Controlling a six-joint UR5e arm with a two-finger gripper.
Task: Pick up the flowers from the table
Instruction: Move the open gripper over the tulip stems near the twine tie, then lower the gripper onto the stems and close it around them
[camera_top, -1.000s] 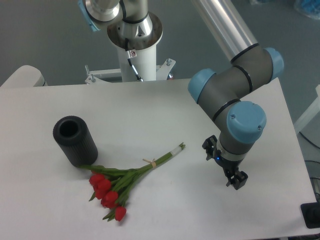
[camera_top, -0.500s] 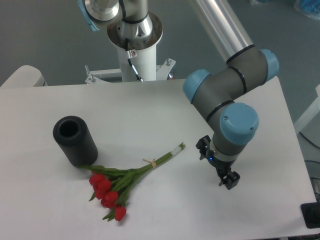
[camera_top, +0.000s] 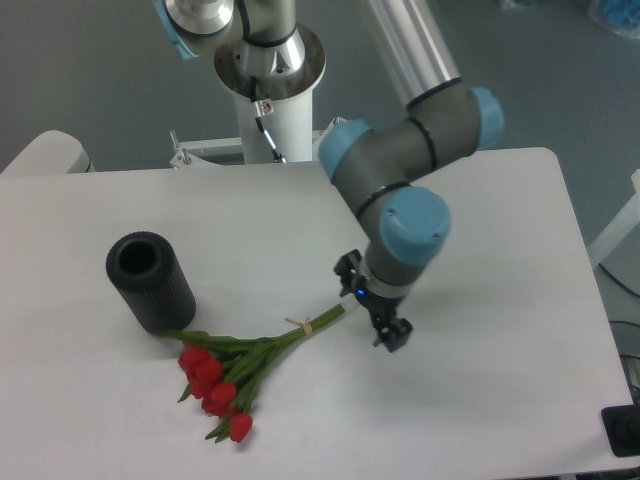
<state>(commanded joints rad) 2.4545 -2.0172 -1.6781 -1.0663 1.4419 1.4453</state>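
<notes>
Moved left across the surface (camera_top: 500, 250) since a second ago: claw (camera_top: 372, 304) and wrist now over the pale stem ends of the flowers (camera_top: 250, 362), where before well to the right of them, out over bare white. Blue-capped wrist joint (camera_top: 407, 226) likewise shifted left and a little up the picture. Flowers unchanged in place, vase (camera_top: 151, 282) too.

Claw pointed downward, two dark fingers spread apart with a gap between, so released and gripping nothing. One finger (camera_top: 347, 268) up-left, the other at lower right, the stem ends lying near or perhaps under the gap; from this angle hard to say whether touching the stems or hanging just above them. Small blue light visible on the claw body.

Flowers flat on the surface, lying diagonally: red buds at lower left, near the front edge, green stems running up and right to the tan band (camera_top: 307, 325) and on to the pale cut ends beside the claw. Leaves fanned out around the buds, one long leaf reaching left toward the foot of the vase.

Black ribbed vase upright at left, open mouth upward, just beside the leftmost leaf, possibly touching it. Arm's white base column (camera_top: 270, 95) behind the far edge of the surface, silver tube (camera_top: 405, 40) slanting down from the top to the grey elbow.
</notes>
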